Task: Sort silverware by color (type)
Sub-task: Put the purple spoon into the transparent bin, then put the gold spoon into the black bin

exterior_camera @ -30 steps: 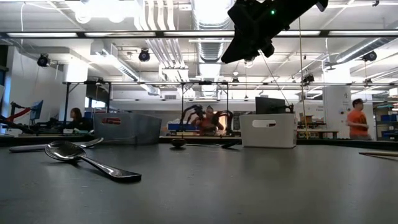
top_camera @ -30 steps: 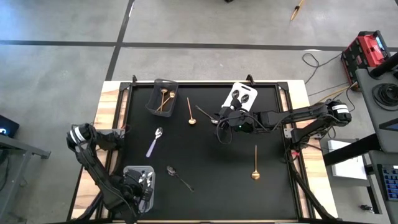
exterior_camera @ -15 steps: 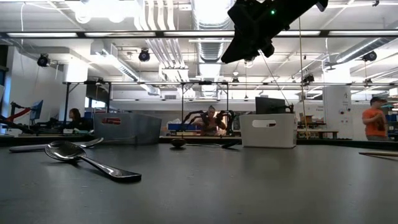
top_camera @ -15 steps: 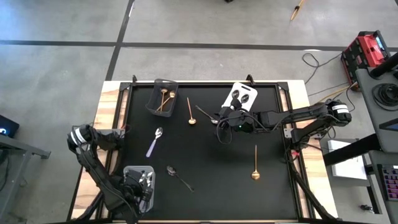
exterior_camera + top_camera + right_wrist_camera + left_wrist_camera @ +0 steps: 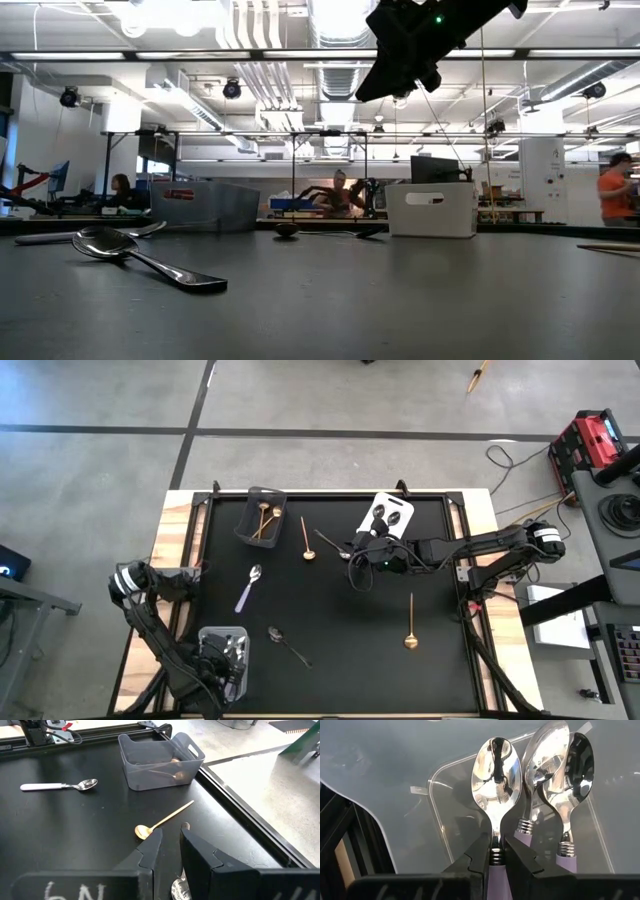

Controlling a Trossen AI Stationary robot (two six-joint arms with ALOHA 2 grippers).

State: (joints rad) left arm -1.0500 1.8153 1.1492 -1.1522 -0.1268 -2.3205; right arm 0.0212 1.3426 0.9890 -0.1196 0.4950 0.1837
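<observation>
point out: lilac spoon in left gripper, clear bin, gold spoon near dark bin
lilac-handled spoon (image 5: 496, 780), left wrist view, on its bowl.
clear bin (image 5: 445, 785), left wrist view, on its floor.
gold spoon (image 5: 162, 822), right wrist view, on its handle.

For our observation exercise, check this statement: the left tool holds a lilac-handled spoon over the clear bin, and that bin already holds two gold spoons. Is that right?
Not quite. The left wrist view shows the left tool shut on a lilac-handled spoon over the clear bin, but the two spoons already inside are silver with lilac handles, not gold.
</observation>
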